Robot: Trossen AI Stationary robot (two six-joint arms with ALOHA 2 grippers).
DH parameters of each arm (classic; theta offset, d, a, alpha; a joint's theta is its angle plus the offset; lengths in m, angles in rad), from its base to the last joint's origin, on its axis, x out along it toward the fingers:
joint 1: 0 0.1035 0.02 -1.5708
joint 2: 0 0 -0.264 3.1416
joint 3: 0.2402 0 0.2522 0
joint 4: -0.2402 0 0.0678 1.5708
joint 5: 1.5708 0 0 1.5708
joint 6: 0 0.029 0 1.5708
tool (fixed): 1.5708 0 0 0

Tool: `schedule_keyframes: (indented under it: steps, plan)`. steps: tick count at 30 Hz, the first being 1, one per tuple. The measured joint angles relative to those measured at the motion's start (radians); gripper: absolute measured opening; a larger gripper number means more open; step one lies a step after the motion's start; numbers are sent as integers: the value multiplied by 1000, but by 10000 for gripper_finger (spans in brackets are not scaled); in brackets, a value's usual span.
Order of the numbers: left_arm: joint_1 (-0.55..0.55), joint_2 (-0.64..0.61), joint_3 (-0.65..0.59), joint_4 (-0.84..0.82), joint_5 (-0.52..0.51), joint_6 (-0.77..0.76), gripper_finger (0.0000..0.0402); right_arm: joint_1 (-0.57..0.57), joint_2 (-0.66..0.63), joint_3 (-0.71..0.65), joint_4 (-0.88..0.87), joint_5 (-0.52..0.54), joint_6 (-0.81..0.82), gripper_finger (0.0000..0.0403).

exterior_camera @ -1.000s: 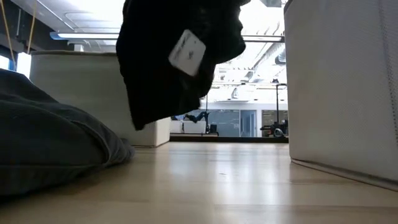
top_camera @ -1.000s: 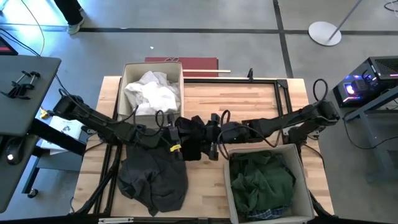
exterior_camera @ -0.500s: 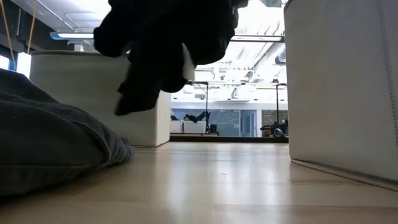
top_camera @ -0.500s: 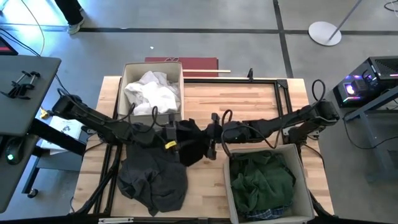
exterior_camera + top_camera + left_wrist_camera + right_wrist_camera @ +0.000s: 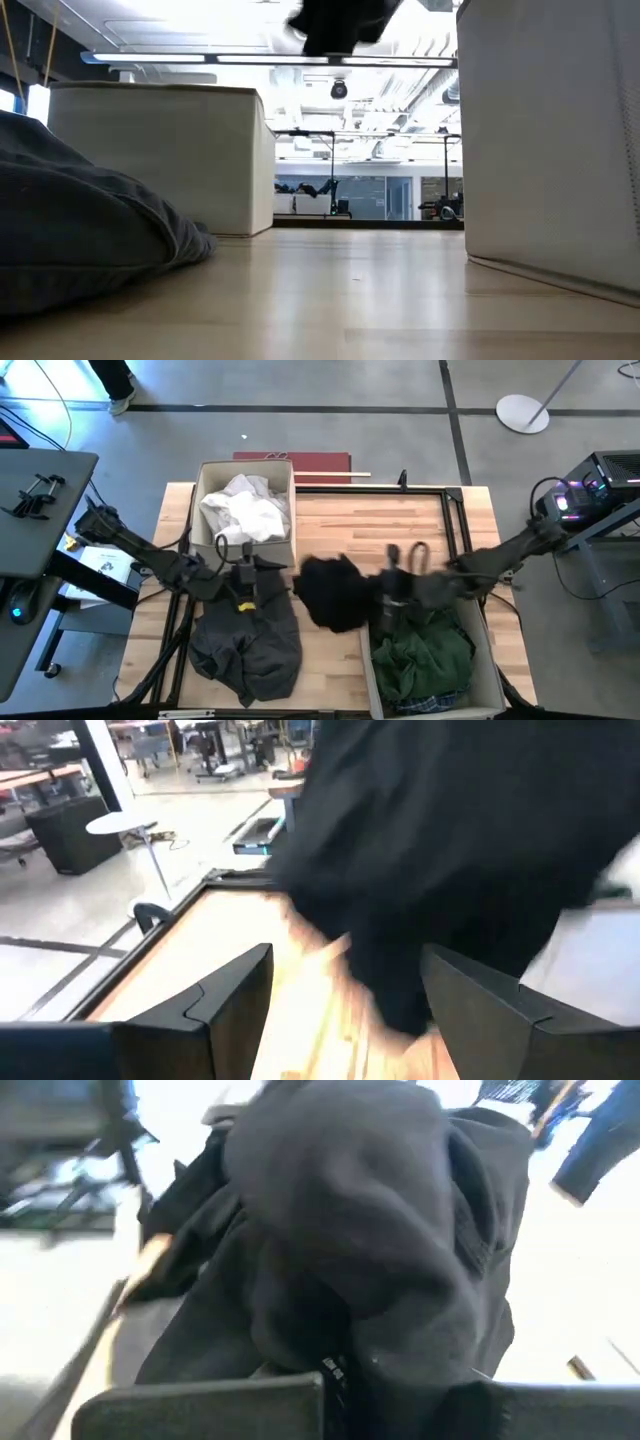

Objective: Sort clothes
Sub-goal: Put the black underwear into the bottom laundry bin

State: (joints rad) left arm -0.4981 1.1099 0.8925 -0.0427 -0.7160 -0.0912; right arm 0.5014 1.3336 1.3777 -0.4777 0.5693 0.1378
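Observation:
My right gripper (image 5: 374, 598) is shut on a black garment (image 5: 333, 591) at mid-table, beside the near right bin. The garment fills the right wrist view (image 5: 350, 1230), and its lower end shows at the top of the low view (image 5: 340, 20). My left gripper (image 5: 268, 574) is open and empty over the upper edge of a dark grey garment (image 5: 245, 640) that lies spread on the table's near left. In the left wrist view, my left gripper's fingers (image 5: 345, 970) stand apart, with the black garment (image 5: 460, 850) ahead of them. My right gripper pinches a bunched fold of the black garment (image 5: 390, 1345) between its two fingers. It comes roughly level from the table's right. How many layers it has I cannot tell. The garment bulges out past the fingertips and hangs clear of the table.
A beige bin (image 5: 205, 480) at the far left holds white clothes (image 5: 245, 508). A beige bin (image 5: 366, 660) at the near right holds a dark green garment (image 5: 420, 645) and a bit of plaid (image 5: 430, 704). Bare wood (image 5: 370, 520) lies between the bins.
The two grippers were together at mid-table on the black garment. My left gripper has drawn back toward the table's left edge, and the garment is now apart from it. My right gripper has carried the garment up and toward the right bin.

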Motion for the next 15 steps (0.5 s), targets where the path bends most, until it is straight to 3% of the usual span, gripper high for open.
schedule_keyframes:
  steps: [4, 8, 12, 15]
  plan:
    - [-32, 22, 0, -15, -7, -2, 243, 144, -33, 173, -449, -28, 278, 25]
    - [-45, 45, 0, -15, -16, -2, 243, 291, -34, 292, -837, -96, 732, 25]
    - [-45, 76, 0, -17, -41, -2, 243, 402, -34, 254, -970, -130, 1083, 24]
    - [-44, 91, 0, -16, -57, -1, 243, 439, -29, 143, -943, -229, 1238, 24]
